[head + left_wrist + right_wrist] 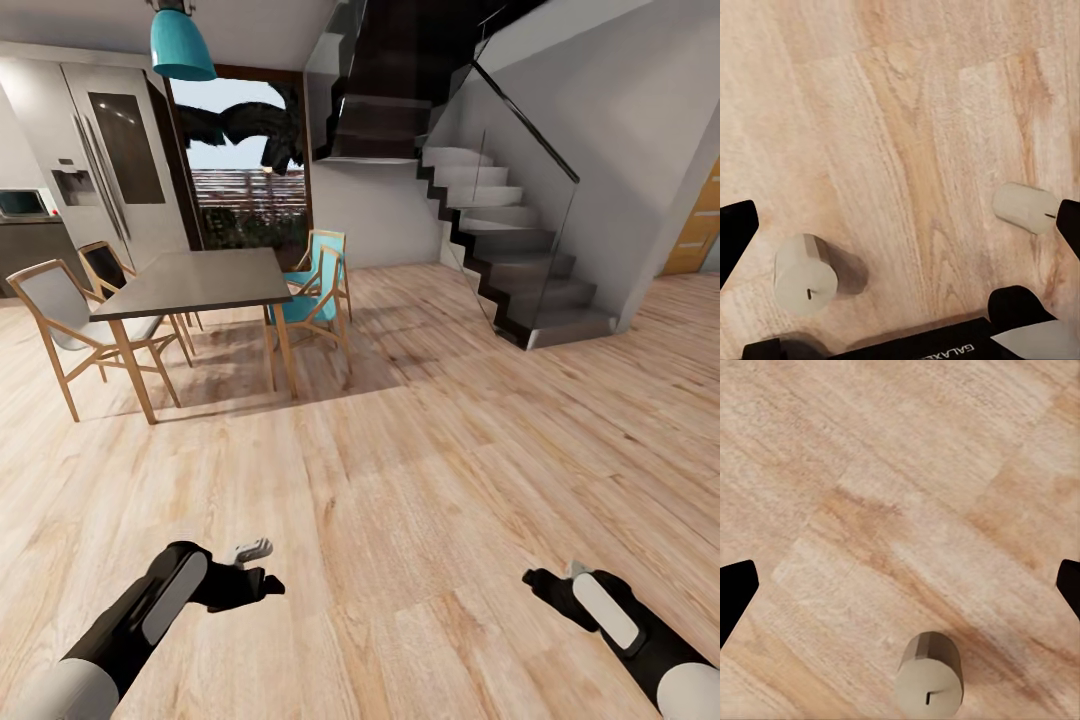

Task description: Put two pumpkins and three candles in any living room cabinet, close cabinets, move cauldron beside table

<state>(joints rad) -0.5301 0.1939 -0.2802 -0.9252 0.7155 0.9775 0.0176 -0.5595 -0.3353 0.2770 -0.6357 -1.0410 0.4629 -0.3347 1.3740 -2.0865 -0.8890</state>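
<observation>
The floor (420, 470) is pale honey wood with wavy darker grain. Three candles are matte beige-tan: (805, 273), (1024, 207), (931, 675). The dining table (195, 283) has a dark grey top and light wood legs; two chairs (318, 285) are teal. The lamp (181, 42) is teal, the stairs (510, 245) grey.
</observation>
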